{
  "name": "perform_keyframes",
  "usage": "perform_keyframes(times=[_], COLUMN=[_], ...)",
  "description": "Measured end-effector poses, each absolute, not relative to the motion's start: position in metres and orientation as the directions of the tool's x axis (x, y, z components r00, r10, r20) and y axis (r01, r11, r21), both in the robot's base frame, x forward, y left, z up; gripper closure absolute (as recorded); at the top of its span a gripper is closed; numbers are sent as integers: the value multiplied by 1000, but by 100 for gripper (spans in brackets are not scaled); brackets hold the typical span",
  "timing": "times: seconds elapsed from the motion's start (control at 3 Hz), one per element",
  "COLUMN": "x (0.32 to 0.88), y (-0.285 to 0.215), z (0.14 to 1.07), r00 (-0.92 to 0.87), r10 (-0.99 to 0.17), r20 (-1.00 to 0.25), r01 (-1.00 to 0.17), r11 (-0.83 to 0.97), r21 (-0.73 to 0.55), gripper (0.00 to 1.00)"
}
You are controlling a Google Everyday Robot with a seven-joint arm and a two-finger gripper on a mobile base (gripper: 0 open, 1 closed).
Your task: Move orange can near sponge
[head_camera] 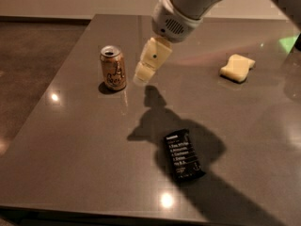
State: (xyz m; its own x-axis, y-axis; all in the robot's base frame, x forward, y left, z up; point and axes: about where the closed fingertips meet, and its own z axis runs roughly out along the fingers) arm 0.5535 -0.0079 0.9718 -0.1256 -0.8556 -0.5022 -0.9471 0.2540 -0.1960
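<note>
So you're basically at the start here. The orange can (113, 68) stands upright in the upper left part of the worktop (84, 140), nothing holding it. The sponge (237, 68) sits way over at the upper right, well apart from it. Your gripper (141, 78) hangs just right of the can, tip pointing down-left, near it but not touching as far as I can see. It's wide open. A black snack bar wrapper (183, 155) lies lower centre, off the line between can and sponge. My read: nothing done yet. You've got the grab, the carry across to the right, and the set-down beside the sponge left.
</note>
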Motion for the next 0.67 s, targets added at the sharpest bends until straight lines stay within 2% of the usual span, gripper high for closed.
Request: perform_keyframes(times=[0.67], x=[601], y=[40], z=[936], r00=[-189], r10=[-849], r20=[-493], r01=[-928], r11=[318], r21=[-193], gripper=[0])
